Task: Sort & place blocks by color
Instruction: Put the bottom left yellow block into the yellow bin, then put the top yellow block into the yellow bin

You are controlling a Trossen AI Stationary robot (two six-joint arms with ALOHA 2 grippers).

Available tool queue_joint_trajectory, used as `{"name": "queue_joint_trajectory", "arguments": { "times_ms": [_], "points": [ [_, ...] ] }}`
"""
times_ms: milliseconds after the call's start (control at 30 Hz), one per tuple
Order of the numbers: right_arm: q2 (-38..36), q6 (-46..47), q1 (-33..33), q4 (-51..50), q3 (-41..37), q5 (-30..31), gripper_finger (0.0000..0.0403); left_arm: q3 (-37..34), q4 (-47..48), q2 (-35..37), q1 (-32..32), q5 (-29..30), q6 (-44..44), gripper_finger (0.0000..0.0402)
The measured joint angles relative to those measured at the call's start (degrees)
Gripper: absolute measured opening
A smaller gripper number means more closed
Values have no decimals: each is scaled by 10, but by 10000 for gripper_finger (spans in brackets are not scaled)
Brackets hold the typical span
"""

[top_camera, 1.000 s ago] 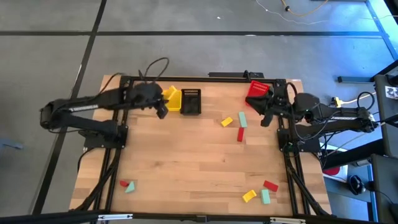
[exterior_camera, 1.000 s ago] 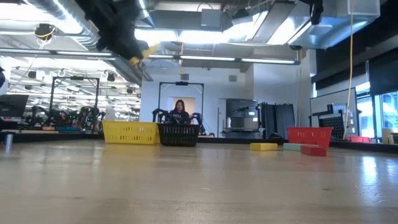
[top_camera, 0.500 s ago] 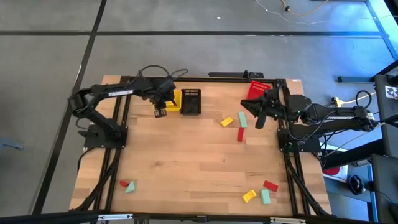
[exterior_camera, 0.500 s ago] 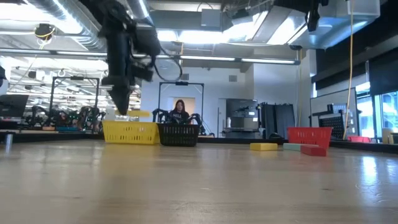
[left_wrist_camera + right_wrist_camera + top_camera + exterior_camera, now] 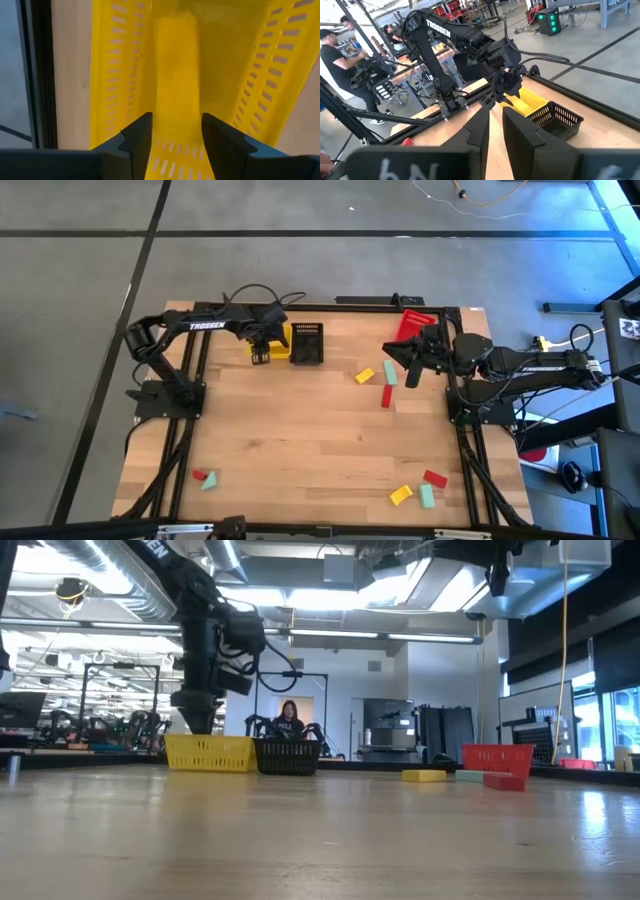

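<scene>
At the table's (image 5: pixel 300 430) near-left corner a red block (image 5: pixel 200 475) and a pale teal block (image 5: pixel 210 482) lie touching or nearly so, unsorted.

Farther back on the left, the left gripper (image 5: pixel 262 352) hangs over the yellow basket (image 5: pixel 282 338). Its wrist view looks straight down into the yellow basket (image 5: pixel 115 75), where a yellow block (image 5: pixel 176 75) shows between and beyond the two dark fingers (image 5: pixel 137 145). Its long axis runs along the basket's length, pointing away from the wrist. The block fills nearly the whole gap, so I cannot tell whether it is gripped or already let go. Either way, this looks like the first piece delivered. The black basket (image 5: pixel 307 343) just beside it shows no block that I can make out.

Mid-table, three more wait: a yellow block (image 5: pixel 365 375) lying diagonally, a teal bar (image 5: pixel 391 371) and a red bar (image 5: pixel 387 396), the two bars lying roughly front-to-back.

The red basket (image 5: pixel 413 323) sits at the far right. The right gripper (image 5: pixel 412 370) hovers near it and just beside the teal bar, fingers (image 5: pixel 480 125) nearly closed on nothing.

Near the front right lie a yellow block (image 5: pixel 401 494), a teal one (image 5: pixel 427 496) and a red one (image 5: pixel 435 478) — all loose. By my reading the sorting has barely begun — eight pieces are left.
</scene>
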State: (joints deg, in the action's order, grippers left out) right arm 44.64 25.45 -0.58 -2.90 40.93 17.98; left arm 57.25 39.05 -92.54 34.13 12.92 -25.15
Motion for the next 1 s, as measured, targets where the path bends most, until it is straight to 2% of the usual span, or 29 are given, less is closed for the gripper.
{"name": "queue_joint_trajectory", "arguments": {
  "times_ms": [300,533,633,800,1000],
  "points": [
    [0,0,0,0,0,0,58,10,30,6,2,0,0,203],
    [0,-2,0,0,0,0,58,109,129,16,5,-9,30,212],
    [0,-3,0,0,0,0,58,147,135,49,5,-68,74,211],
    [0,-3,0,0,0,0,58,152,47,150,-14,-179,195,211],
    [0,-3,0,0,0,0,58,71,-124,297,-86,-195,293,211]
  ]
}}
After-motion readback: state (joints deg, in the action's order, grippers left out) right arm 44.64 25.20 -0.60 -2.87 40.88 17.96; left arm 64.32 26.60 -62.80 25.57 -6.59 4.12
